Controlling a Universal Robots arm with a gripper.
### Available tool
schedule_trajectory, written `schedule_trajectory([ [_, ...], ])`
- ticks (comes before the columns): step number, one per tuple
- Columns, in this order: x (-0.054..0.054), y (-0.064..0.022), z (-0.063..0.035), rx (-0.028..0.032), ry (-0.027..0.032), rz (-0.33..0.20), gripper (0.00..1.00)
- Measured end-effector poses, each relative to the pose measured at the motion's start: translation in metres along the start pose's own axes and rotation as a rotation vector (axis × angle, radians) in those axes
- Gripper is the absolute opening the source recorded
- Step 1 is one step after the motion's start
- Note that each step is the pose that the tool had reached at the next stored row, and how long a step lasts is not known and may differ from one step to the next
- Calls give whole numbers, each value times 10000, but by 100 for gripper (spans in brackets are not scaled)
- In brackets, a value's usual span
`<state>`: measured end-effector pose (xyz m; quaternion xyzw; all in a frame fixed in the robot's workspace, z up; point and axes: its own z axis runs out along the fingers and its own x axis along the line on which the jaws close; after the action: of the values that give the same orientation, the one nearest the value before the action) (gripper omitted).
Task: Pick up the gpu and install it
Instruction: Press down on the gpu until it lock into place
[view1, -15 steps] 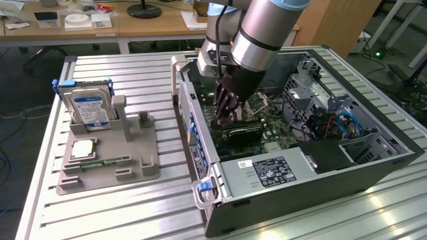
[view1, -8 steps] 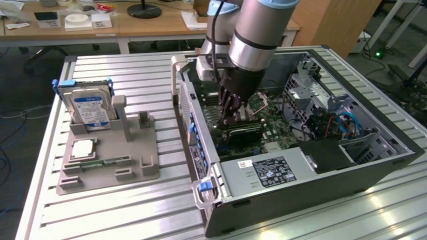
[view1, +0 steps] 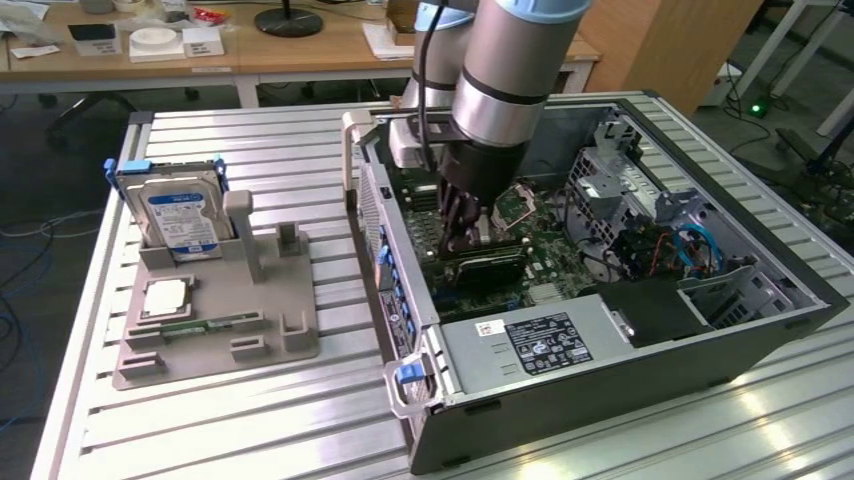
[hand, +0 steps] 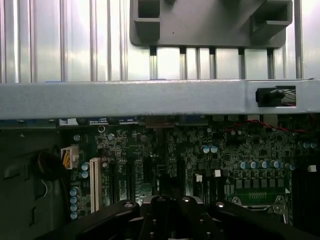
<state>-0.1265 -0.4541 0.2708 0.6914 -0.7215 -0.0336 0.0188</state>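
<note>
Ribbed aluminium tabletop (view1: 240, 420) carries everything you are working with, and wooden desks stand behind it. On that surface the open computer case (view1: 747, 330) lies on its side, so the motherboard (view1: 561, 270) faces up and your arm can come straight down onto it.

Your gripper (view1: 461, 240) is deep inside the case, its fingers closed together, and directly under the fingertips sits the gpu (view1: 487, 265), a dark card lying low against the board. I judge the card to be in or at its slot, though the fingers are not pinching its top edge, and whether they are pressing on it cannot be told. In the wrist view the gripper (hand: 172, 212) looks down on the board's green surface and its rows of capacitors, with the case wall (hand: 150, 97) crossing just beyond the fingers.

Well away from the fingers, outside the case wall, the grey parts fixture (view1: 220, 310) holds the spare components upright or flat in its own pockets so each can be reached cleanly: the hard drive (view1: 180, 220) stands on edge at its far end. Close to the fingers, towards the case's near end, lies the power supply (view1: 541, 345).
</note>
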Motion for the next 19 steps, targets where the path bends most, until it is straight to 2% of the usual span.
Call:
schedule_trajectory([
  [5,2,-4,66,0,0,0,11],
  [9,3,-4,78,-3,1,0,11],
  [11,1,-4,61,9,-14,0,11],
  [15,0,2,-10,34,-7,-1,11],
  [16,-1,2,-9,58,-11,-1,11],
  [17,0,4,-10,118,-18,-3,11],
  [18,0,3,-11,227,-27,-17,11],
  [19,-1,2,-11,396,-41,-39,11],
])
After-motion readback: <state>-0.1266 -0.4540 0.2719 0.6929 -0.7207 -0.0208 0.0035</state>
